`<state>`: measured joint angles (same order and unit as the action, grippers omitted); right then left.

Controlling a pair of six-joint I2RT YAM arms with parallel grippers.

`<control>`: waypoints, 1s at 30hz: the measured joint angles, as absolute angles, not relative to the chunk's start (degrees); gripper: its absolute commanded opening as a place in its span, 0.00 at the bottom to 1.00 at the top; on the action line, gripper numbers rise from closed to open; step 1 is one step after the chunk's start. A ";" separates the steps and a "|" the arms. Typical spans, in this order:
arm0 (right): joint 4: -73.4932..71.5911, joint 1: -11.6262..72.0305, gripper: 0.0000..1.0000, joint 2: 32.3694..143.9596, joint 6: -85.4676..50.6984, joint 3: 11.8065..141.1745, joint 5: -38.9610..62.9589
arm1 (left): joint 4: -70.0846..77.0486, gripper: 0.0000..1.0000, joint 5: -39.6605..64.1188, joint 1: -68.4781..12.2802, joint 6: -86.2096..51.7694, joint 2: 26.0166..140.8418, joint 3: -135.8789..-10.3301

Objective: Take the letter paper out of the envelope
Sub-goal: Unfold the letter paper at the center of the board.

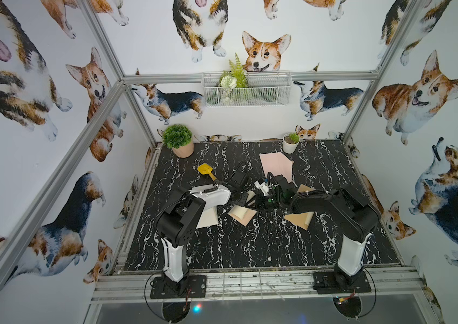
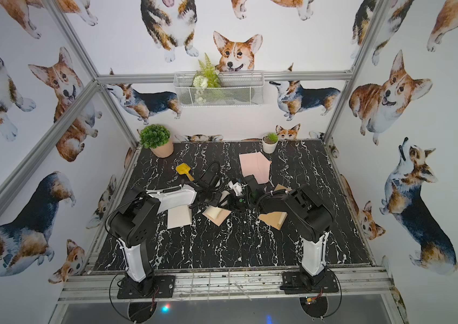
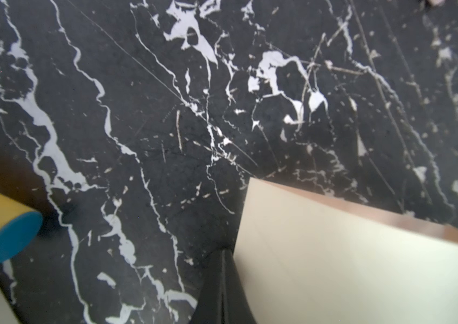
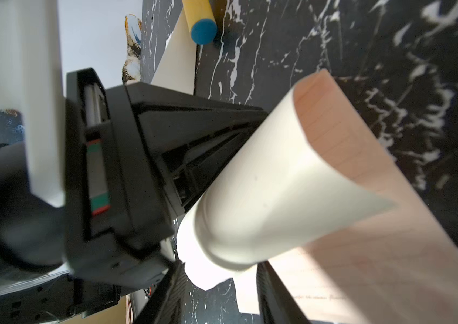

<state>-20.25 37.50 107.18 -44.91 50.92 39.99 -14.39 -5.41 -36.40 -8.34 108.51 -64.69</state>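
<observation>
The cream letter paper [image 4: 278, 182] curls up in a roll out of the peach envelope [image 4: 376, 252], which lies flat on the table. My left gripper [image 3: 223, 280] is shut on the edge of that paper [image 3: 348, 252], and its black fingers [image 4: 194, 126] lie along the outside of the curl. My right gripper [image 4: 219, 297] stands open low over the envelope's near end, with its white flap and bare table showing between the jaws. In both top views the two grippers [image 1: 246, 197] [image 1: 260, 203] meet mid-table over the envelope [image 1: 247, 217] [image 2: 220, 217].
A pink envelope [image 1: 275, 165] lies at the back. A brown envelope [image 1: 297, 216] is under the right arm and a cream sheet [image 1: 208, 218] under the left. A yellow shovel [image 1: 205, 171] with a blue-tipped handle [image 3: 6, 230] lies close left. Two potted plants [image 1: 178, 140] [image 1: 290, 141] stand along the rear.
</observation>
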 measured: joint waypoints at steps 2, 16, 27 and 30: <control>-19.84 37.50 0.45 106.87 -44.93 50.92 40.32 | -14.46 0.00 -5.19 -36.40 -8.38 108.18 -64.38; -17.80 38.26 0.45 104.64 -45.28 50.63 39.33 | -15.05 0.00 -4.60 -36.38 -8.88 107.22 -63.46; -23.24 40.34 0.45 102.41 -47.53 47.53 35.29 | -15.49 0.00 -4.71 -36.27 -9.08 106.69 -62.94; -25.76 40.66 0.45 103.26 -48.53 47.11 35.16 | -15.49 0.00 -5.15 -36.16 -9.08 106.50 -62.67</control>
